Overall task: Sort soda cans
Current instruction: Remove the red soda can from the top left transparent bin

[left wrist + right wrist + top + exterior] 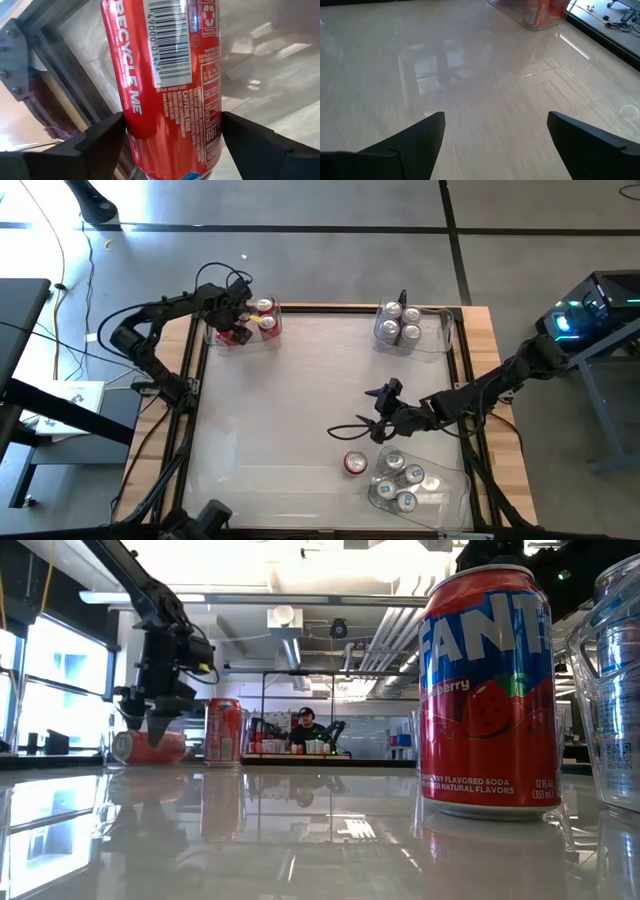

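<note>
My left gripper (237,332) reaches down into the clear bin (222,340) at the table's far left and is shut on a red soda can (165,85). That can lies on its side low in the bin (150,747). Two more red cans (266,315) stand upright in the same bin. My right gripper (366,404) is open and empty over bare table (495,135), just beyond an upright red Fanta can (355,464), which stands on its base and fills the low view (487,690). My left gripper pinches the red can between its two fingers, on the can's round side wall (131,131) near one end. The fingers (152,723) come from above, pointing down, and lie across the can. The can lies level on its side at the height of the bin's floor.
A clear bin (445,340) at the far right holds four silver cans (398,322). A clear bin (452,480) at the near right holds several silver and blue cans (403,478). The middle of the table (280,410) is bare. A person sits far behind the table (305,730).
</note>
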